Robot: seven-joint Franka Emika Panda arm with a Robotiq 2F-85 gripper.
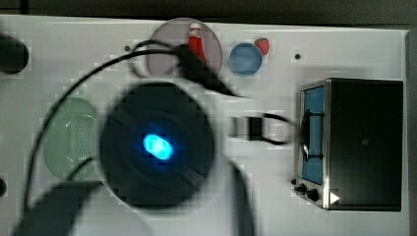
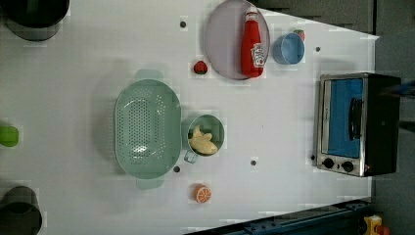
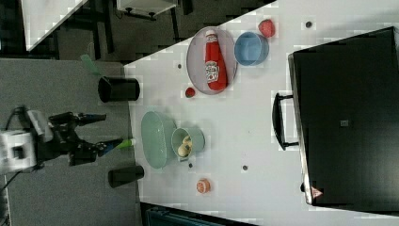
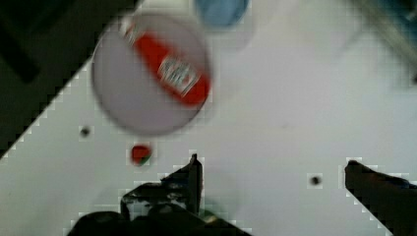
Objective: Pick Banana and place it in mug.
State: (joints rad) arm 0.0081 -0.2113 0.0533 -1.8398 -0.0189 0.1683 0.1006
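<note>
Lighting is bright and even across the white table [image 2: 293, 147], with soft, faint shadows beside objects. The top view is blocked by the out-of-focus arm [image 1: 157, 145] (a blue light glows at its centre). The wrist view shows motion blur on the ketchup bottle [image 4: 169, 71]. All views appear blocky.

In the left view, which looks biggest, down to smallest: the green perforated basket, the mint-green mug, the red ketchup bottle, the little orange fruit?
Largest to smallest:
1. Green perforated basket
2. Red ketchup bottle
3. Pale mint-green mug, close to the bottle
4. Small orange fruit
</note>
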